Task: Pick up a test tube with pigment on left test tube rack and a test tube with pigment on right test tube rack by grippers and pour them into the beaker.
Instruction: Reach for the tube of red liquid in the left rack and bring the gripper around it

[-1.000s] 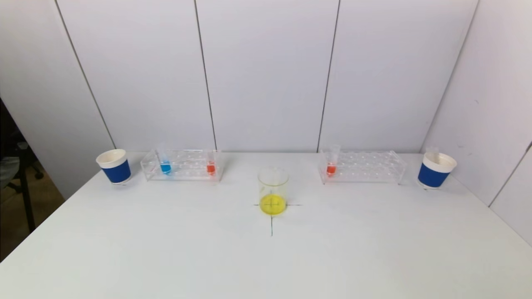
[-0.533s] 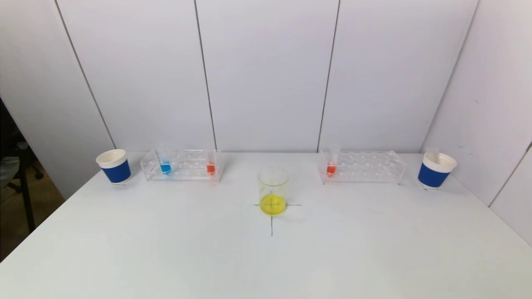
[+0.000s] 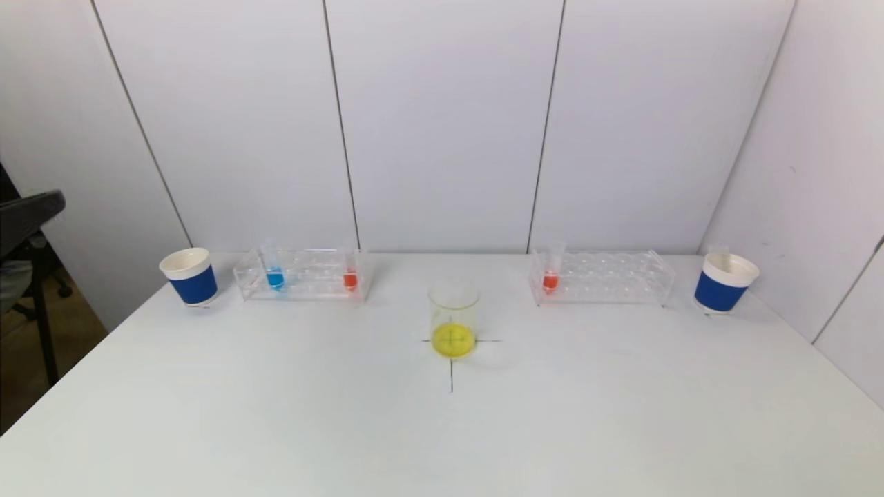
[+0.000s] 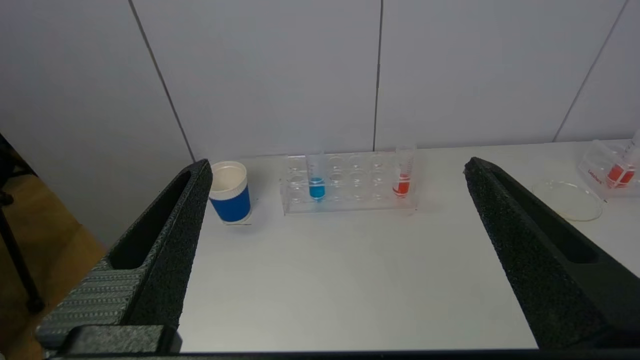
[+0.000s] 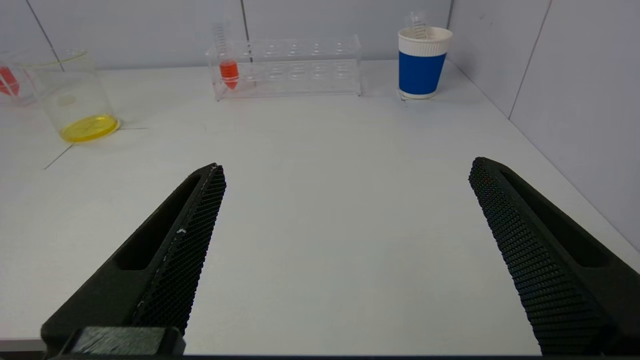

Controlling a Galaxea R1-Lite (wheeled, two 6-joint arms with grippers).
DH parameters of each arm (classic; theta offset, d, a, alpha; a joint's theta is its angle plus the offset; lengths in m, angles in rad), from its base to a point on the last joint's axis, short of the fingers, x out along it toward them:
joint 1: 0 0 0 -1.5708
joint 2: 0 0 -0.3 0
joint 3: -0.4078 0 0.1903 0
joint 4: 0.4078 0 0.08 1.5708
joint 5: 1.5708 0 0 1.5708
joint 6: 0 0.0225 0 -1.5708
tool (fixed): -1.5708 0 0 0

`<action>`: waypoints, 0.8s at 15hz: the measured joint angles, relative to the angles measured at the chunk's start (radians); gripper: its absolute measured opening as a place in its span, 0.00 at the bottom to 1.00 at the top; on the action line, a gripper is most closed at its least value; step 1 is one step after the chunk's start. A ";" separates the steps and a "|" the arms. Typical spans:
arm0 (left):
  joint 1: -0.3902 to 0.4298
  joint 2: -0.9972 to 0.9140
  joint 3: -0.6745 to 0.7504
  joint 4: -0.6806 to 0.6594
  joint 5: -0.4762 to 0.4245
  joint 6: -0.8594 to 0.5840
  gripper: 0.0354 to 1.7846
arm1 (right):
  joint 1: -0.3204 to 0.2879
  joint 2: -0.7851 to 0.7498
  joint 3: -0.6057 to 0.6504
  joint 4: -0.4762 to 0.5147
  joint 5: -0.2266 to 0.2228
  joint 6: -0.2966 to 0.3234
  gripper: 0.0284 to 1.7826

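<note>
A clear left rack (image 3: 304,275) at the back left holds a blue-pigment tube (image 3: 274,275) and an orange-pigment tube (image 3: 350,276); they show in the left wrist view too, blue tube (image 4: 316,184) and orange tube (image 4: 402,181). A clear right rack (image 3: 604,277) holds one orange-pigment tube (image 3: 550,276), also in the right wrist view (image 5: 229,70). The beaker (image 3: 454,319) with yellow liquid stands mid-table on a cross mark. My left gripper (image 4: 335,172) is open and empty, well short of the left rack. My right gripper (image 5: 345,170) is open and empty over bare table. Only the tip of my left gripper shows in the head view.
A blue-and-white paper cup (image 3: 190,276) stands left of the left rack. Another cup (image 3: 724,283) with an empty tube in it stands right of the right rack. Walls close the back and the right side. A dark chair (image 3: 27,214) is off the table's left edge.
The table's things have not moved. The tip of my left gripper has come into sight at the far left edge of the head view.
</note>
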 joint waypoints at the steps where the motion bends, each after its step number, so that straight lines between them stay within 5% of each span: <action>1: -0.013 0.036 -0.003 -0.024 0.006 0.000 0.99 | 0.000 0.000 0.000 0.000 0.000 0.000 0.99; 7: -0.203 0.269 0.013 -0.226 0.197 -0.003 0.99 | 0.000 0.000 0.000 0.000 0.000 0.000 0.99; 12: -0.294 0.460 0.032 -0.414 0.258 -0.013 0.99 | 0.000 0.000 0.000 0.000 0.000 0.000 0.99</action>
